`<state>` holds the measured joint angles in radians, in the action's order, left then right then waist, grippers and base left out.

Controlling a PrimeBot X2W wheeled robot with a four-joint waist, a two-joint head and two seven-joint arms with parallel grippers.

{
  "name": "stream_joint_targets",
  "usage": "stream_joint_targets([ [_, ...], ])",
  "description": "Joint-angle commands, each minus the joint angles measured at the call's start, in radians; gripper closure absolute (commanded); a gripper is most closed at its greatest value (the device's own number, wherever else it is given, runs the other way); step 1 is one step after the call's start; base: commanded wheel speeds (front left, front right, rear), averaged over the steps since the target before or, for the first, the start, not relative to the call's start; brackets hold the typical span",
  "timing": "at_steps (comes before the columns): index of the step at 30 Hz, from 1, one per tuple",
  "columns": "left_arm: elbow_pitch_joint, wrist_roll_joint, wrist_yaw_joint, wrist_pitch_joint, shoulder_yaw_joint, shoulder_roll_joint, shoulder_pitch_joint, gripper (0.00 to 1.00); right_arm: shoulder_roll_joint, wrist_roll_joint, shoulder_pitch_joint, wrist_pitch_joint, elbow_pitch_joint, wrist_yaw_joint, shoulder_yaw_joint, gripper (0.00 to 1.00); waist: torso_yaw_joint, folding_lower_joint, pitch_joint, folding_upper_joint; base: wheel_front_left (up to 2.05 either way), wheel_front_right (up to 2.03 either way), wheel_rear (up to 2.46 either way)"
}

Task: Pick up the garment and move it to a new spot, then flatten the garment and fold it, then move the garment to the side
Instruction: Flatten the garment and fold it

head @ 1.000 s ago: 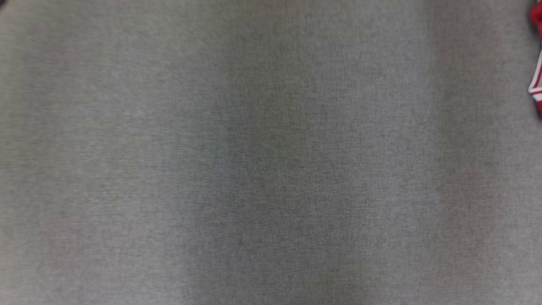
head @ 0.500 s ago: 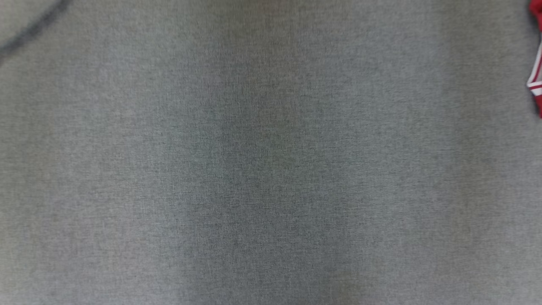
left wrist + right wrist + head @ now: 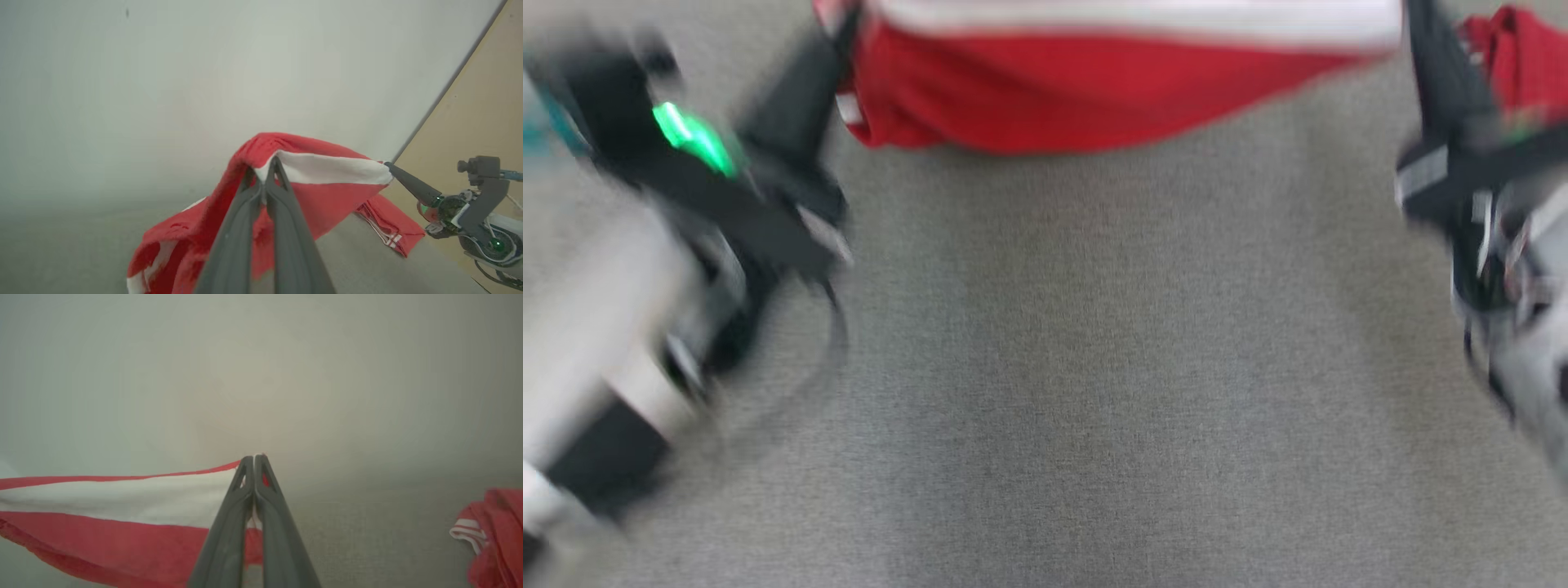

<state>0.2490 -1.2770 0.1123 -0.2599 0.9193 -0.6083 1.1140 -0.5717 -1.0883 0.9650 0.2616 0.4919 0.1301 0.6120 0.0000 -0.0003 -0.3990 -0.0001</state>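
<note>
At 12 o'clock in the head view, a red knit garment (image 3: pixel 1094 90) with a broad white band is held up and stretched over the grey woven-cloth worktop (image 3: pixel 1054 367), its lower edge sagging in a curve. This view is badly blurred. The left claw (image 3: pixel 841 28), two long dark fingers, points from 9 o'clock up to the garment's corner at 11 o'clock. The right claw (image 3: pixel 1421 33) meets the other corner at 1 o'clock.

In the left wrist view the left claw (image 3: pixel 264 163) is pinched tight on a fold where red meets the white band, and cloth drapes down on both sides of the fingers toward the worktop. At 3 o'clock there, the right claw (image 3: pixel 390 166) nips the far end of the band.

In the right wrist view the right claw (image 3: pixel 254 457) is closed on the band's edge, with the garment running off to 9 o'clock. A bunched red part (image 3: pixel 486 535) with thin white stripes lies on the worktop at 4 o'clock, apart from the claw
</note>
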Motion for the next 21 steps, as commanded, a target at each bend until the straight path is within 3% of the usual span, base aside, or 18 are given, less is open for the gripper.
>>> stream_joint_targets([
  [1,-0.014,0.022,-0.002,-0.005,-0.007,0.019,-0.062,1.00,-0.009,-0.005,-0.049,0.004,-0.014,0.001,-0.015,1.00,0.024,0.0003,0.067,0.0001,0.00,0.00,0.00],
  [5,-0.082,0.113,0.000,-0.003,-0.074,0.068,-0.332,1.00,0.009,0.019,-0.323,0.003,-0.102,0.001,-0.095,1.00,0.037,0.0003,0.118,0.0001,0.00,0.00,0.00],
  [9,-0.100,0.191,0.008,-0.003,-0.071,0.101,-0.538,1.00,0.037,0.055,-0.542,0.003,-0.178,0.001,-0.162,1.00,0.042,0.0003,0.160,0.0001,0.00,0.00,0.00],
  [16,-0.048,0.348,0.016,-0.004,-0.074,0.107,-0.756,1.00,0.042,0.113,-0.817,0.003,-0.265,0.001,-0.220,1.00,0.046,0.0003,0.221,0.0001,0.00,0.00,0.00],
  [21,-0.024,0.430,0.017,-0.004,-0.144,0.100,-0.869,1.00,0.034,0.068,-0.972,0.004,-0.323,0.001,-0.209,1.00,0.052,0.0003,0.252,0.0001,0.00,0.00,0.00],
])
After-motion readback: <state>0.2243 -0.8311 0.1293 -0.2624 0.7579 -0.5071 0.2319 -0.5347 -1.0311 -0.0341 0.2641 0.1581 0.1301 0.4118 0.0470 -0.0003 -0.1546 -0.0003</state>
